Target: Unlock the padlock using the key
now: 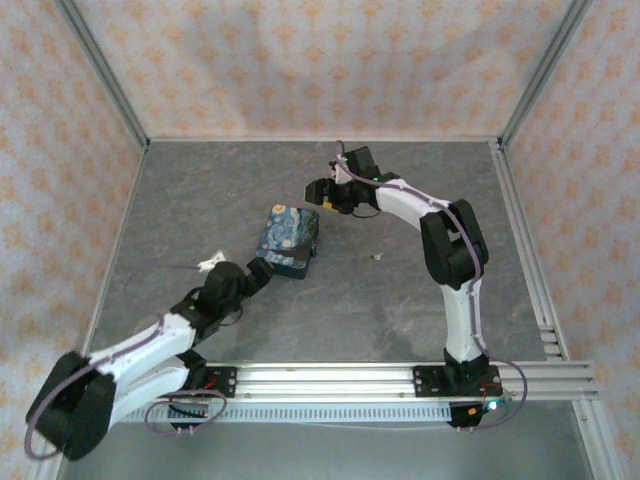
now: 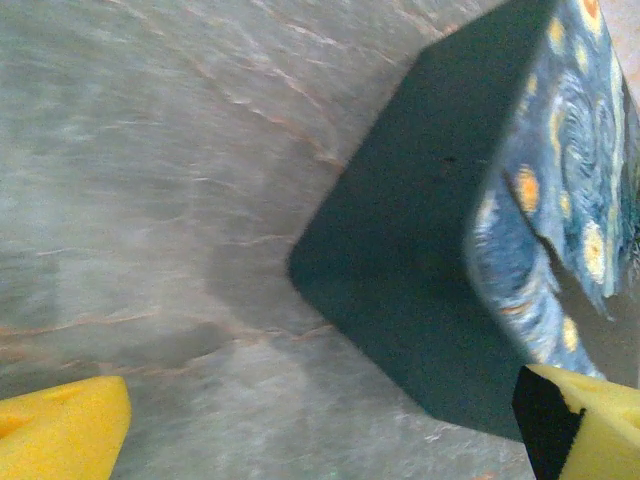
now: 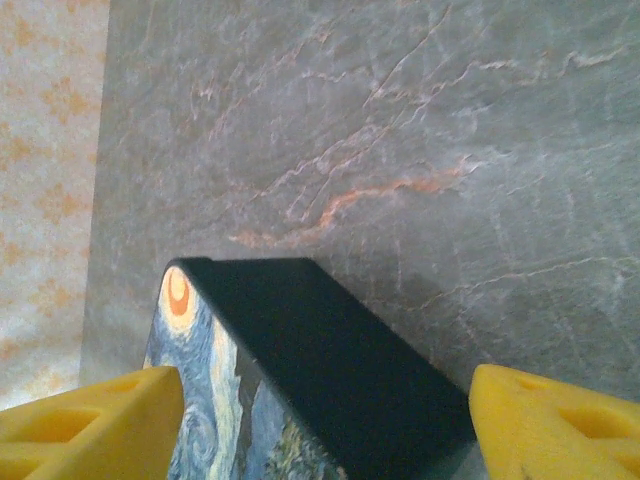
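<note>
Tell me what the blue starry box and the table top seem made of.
The blue starry box is likely painted tin or card: matte dark sides, printed swirling lid, rounded corners. The table top looks like grey stone or stone-look laminate, judging by its orange veins; I cannot tell which.

One counter (image 1: 400,300) carries one dark blue starry tin (image 1: 288,240) and one tiny silvery key (image 1: 377,256). There are two arms, the left arm (image 1: 150,345) and the right arm (image 1: 450,250). There are two grippers, the left gripper (image 1: 262,272) and the right gripper (image 1: 322,192).
</note>
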Tool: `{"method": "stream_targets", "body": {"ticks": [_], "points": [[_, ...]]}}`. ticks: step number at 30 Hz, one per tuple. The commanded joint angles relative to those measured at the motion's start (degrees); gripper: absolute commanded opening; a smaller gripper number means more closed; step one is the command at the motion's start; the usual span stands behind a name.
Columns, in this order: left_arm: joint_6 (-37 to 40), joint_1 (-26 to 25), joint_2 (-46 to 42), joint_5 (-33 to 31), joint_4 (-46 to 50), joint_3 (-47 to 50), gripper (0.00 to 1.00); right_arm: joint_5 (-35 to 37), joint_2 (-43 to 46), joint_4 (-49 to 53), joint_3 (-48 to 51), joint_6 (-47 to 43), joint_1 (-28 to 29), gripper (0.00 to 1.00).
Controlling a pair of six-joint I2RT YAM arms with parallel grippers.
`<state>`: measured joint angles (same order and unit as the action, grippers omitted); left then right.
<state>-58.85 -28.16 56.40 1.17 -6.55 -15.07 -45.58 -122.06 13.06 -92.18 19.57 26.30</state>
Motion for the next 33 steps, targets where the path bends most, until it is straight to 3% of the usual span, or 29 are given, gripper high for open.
{"method": "stream_targets", "body": {"ticks": [1, 7, 16, 25, 33], "points": [[2.0, -1.7, 6.3, -1.1, -8.3, -6.1, 1.00, -2.5, -1.5, 4.0, -3.4, -2.9, 0.9, 0.74], [3.4, -2.1, 12.2, -1.2, -9.7, -10.2, 1.00, -2.7, -3.4, 8.8, -7.1, -6.4, 2.4, 0.72], [5.4, -2.0, 17.9, -1.9, -9.2, -14.8, 0.99, -4.1, -3.5, 12.4, -7.3, -9.5, 2.6, 0.59], [9.4, 2.2, 25.5, 3.3, -7.5, -23.7, 0.97, 0.2, 6.8, 8.4, 7.7, -10.2, 2.5, 0.56], [12.8, 3.5, 36.8, 9.6, -4.0, -36.7, 0.91, 6.3, 15.2, -1.1, 20.9, -2.4, 2.5, 0.56]]}}
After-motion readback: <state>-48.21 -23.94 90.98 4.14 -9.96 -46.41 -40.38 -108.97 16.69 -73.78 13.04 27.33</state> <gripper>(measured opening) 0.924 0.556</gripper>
